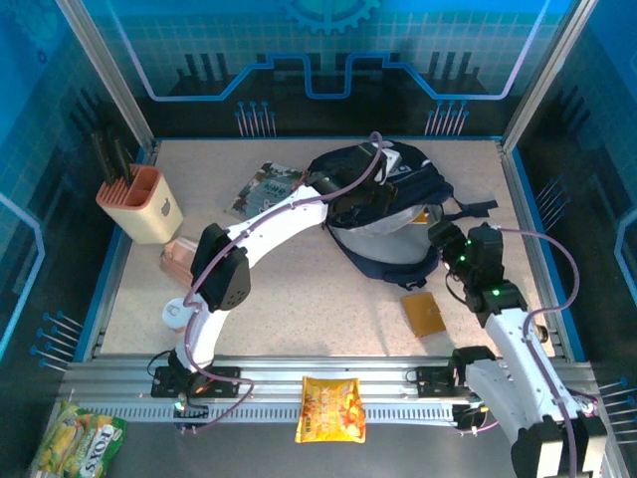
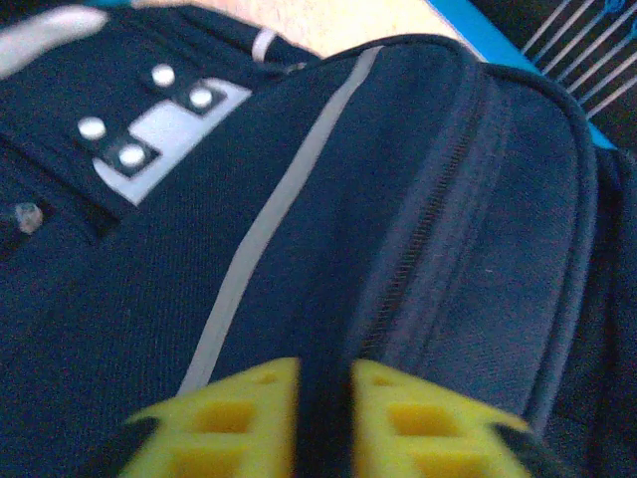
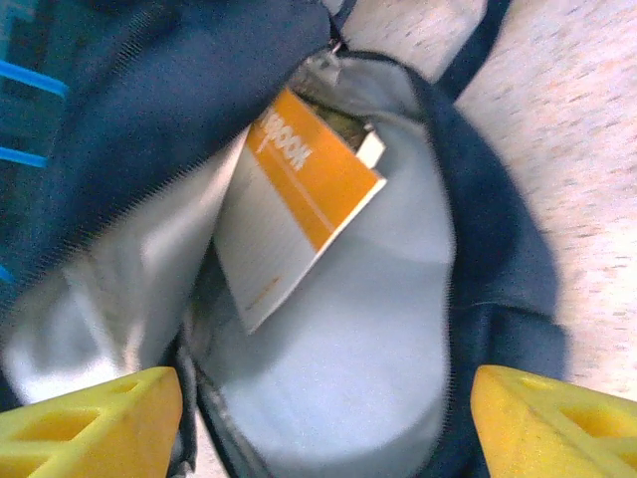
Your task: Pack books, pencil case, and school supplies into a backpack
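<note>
The navy backpack [image 1: 393, 224] lies at the back centre of the table with its mouth facing the front. My left gripper [image 1: 350, 207] rests on its top panel [image 2: 299, 199]. Its yellow fingers [image 2: 229, 423] stand a narrow gap apart over a fold of fabric. My right gripper [image 1: 445, 244] hangs wide open at the mouth [image 3: 328, 418] with nothing between its fingers. An orange-and-white notebook [image 3: 299, 189] leans inside against the pale lining. A green-and-white book [image 1: 264, 189] lies left of the backpack. A tan-brown square piece [image 1: 423, 312] lies on the table near my right arm.
A peach holder with black tools [image 1: 139, 204] stands at the left. A pinkish-tan pouch [image 1: 177, 261], perhaps the pencil case, sits in front of it, with a small white round item [image 1: 177, 314] nearer. A yellow snack bag [image 1: 330, 408] lies on the front rail.
</note>
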Robot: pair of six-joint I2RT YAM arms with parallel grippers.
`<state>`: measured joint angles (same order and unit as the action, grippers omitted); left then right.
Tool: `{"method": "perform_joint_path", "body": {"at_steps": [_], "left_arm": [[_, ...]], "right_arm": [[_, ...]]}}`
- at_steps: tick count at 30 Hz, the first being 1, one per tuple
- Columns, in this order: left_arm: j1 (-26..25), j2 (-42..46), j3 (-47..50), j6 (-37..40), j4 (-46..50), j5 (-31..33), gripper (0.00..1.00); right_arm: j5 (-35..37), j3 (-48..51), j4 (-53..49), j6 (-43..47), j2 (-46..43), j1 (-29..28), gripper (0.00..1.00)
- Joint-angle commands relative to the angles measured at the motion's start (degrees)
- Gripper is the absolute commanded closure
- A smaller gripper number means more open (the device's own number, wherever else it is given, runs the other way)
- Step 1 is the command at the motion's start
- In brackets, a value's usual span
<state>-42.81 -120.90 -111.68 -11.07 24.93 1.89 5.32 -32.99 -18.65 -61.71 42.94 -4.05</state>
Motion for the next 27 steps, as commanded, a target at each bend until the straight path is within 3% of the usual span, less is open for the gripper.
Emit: {"method": "perform_joint_path", "body": {"at_steps": [1,5,10,18,27], "left_arm": [[2.2,6.59,6.46,-2.88,-3.95,-5.44,0.53],[3.61,14.45,19.38,-7.08,-11.32,-6.28,0.27],[9.19,21.54,32.11,-12.73,-14.07,-2.55,0.08],[20.02,23.19,41.2,-15.53,-10.45,0.57,0.01],[29.27,10.96,32.49,-13.5,-2.31,-3.27,0.01]], "right_arm": [[5.95,-5.83,-12.03,6.33,-0.8,0.35,0.22],[5.57,-9.07,-12.26,9.34,0.85,0.28,0.21],[0.88,-8.57,-7.07,11.22,3.46,0.12,0.19],[-2.09,-6.44,-1.35,11.75,6.72,-1.17,0.14],[-2.96,-5.99,0.68,12.18,7.42,-3.04,0.1]]}}
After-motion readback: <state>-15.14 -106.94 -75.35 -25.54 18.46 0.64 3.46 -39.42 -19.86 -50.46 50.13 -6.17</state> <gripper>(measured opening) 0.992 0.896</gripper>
